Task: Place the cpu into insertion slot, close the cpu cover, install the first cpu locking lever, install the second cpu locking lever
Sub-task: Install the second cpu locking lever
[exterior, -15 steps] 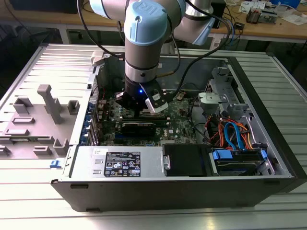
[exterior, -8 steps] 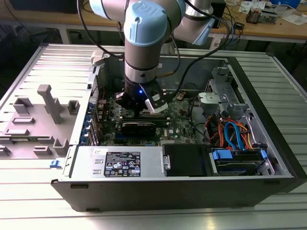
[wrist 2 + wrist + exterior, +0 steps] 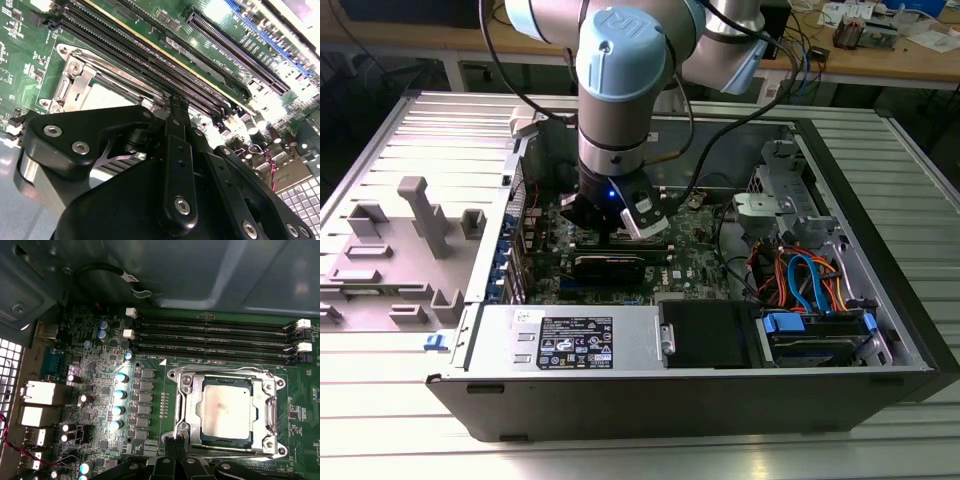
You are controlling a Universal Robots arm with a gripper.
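The cpu (image 3: 226, 410) lies flat in the insertion slot (image 3: 186, 410) on the green board (image 3: 150, 405), dull metal top facing up, and the silver cover (image 3: 265, 407) appears to be down around it, the chip showing through its window. In the exterior view the arm (image 3: 620, 60) reaches straight down into the open computer case (image 3: 880, 180), near the middle of the board. The gripper (image 3: 176, 446) hangs at one edge of the socket, fingertips drawn nearly together with nothing visibly between them; whether they pinch a thin lever wire I cannot tell. The chip is slightly oblong; its long axis runs crosswise to the memory slots (image 3: 215, 337) just beside the socket. I judge it light, rigid and slick on top, with a delicate underside, best held by opposite edges. The cover is thin, stiff sheet metal, best pressed on its frame.
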